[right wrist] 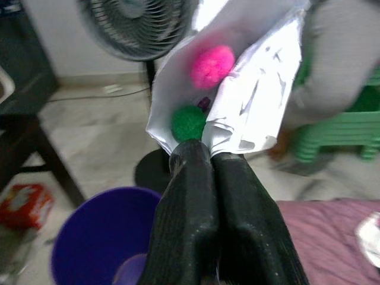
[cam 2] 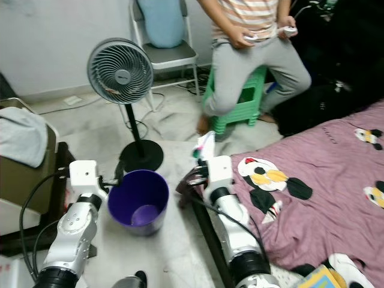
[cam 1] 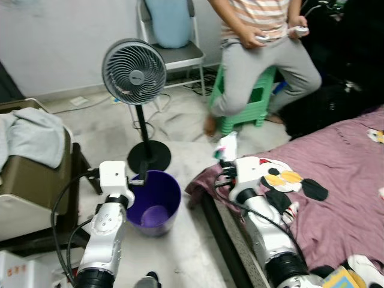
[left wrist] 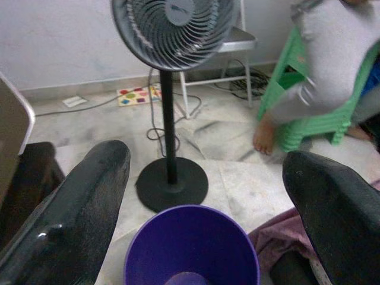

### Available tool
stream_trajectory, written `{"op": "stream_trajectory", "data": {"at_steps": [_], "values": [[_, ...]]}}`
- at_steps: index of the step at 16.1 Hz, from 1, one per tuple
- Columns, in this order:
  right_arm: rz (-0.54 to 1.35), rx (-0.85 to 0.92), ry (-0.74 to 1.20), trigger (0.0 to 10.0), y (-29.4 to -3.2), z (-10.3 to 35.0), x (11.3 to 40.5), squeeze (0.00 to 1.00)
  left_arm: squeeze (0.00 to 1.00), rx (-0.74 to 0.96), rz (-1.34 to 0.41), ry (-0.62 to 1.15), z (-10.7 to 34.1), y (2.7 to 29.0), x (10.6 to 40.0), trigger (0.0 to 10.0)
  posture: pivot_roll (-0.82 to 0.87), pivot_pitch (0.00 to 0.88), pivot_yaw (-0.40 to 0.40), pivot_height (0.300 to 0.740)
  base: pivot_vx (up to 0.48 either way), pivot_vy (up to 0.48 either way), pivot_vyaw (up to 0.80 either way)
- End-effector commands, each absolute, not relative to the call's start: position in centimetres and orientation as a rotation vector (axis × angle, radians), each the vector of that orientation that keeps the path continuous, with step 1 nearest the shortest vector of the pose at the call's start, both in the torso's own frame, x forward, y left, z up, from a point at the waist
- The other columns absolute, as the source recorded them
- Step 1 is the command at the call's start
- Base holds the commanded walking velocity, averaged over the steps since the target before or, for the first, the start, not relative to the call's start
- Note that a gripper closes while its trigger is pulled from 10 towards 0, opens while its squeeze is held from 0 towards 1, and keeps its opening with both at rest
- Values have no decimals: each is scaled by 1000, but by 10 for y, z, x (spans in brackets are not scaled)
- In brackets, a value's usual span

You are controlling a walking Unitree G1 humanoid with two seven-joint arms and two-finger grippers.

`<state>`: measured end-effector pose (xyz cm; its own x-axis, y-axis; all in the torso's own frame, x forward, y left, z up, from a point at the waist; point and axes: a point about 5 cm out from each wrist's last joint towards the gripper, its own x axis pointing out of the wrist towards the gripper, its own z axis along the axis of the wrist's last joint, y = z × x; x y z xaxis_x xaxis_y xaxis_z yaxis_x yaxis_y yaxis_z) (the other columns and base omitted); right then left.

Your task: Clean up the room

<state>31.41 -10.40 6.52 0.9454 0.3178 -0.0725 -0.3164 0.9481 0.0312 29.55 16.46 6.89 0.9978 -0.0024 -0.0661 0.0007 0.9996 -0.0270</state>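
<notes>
Between the bed and the standing fan, a purple bin (cam 1: 153, 204) sits on the pale tiled floor (cam 1: 186, 150), open and upright, with its inside bottom showing. Just behind it stands the black round base of the pedestal fan (cam 1: 134, 72), whose grey head faces the camera.

The right gripper (right wrist: 205, 155) is raised near the corner of the bed (cam 1: 336, 180), its two black fingers (right wrist: 184, 219) pressed together on the lower edge of a white plastic bag (right wrist: 249, 89). Pink and green pompoms can be seen through an opening in the bag. In the head views the bag (cam 1: 227, 146) sticks up above the wrist, beside the bin and not over it.

The left gripper (left wrist: 202, 196) points towards the bin from its other side, with its fingers (left wrist: 77, 202) spread wide apart and nothing between them; the bin's rim (left wrist: 191, 246) lies between and beneath them in the wrist view.

The bed carries a mauve cartoon-print sheet. Behind it a person (cam 1: 258, 54) in grey trousers and a striped top sits on a green plastic stool (cam 1: 249, 102), holding white controllers. A folding chair (cam 1: 174, 48) with a light blue cushion stands against the wall. To the robot's left, a grey cloth (cam 1: 33, 135) is draped over a brown boxy piece of furniture.
</notes>
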Motion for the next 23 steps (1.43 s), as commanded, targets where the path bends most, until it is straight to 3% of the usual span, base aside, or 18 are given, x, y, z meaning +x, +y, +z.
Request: {"op": "stream_trajectory", "data": {"at_steps": [1, 11, 20, 23], "values": [[330, 13, 73, 10000, -105, 69, 316, 0, 0, -28, -13, 63, 71, 164, 294, 10000, -1, 130, -27, 740, 0, 0, 800], [349, -13, 83, 10000, -109, 69, 316, 0, 0, -68, -13, 51, 74, 159, 293, 10000, -15, 134, -49, 740, 0, 0, 215], [356, -27, 85, 10000, -110, 69, 315, 0, 0, -76, -11, 53, 74, 156, 292, 10000, -16, 139, -58, 740, 0, 0, 800], [354, -28, 89, 10000, -111, 69, 316, 0, 0, -81, -8, 52, 75, 156, 292, 10000, -17, 143, -59, 740, 0, 0, 177]]}}
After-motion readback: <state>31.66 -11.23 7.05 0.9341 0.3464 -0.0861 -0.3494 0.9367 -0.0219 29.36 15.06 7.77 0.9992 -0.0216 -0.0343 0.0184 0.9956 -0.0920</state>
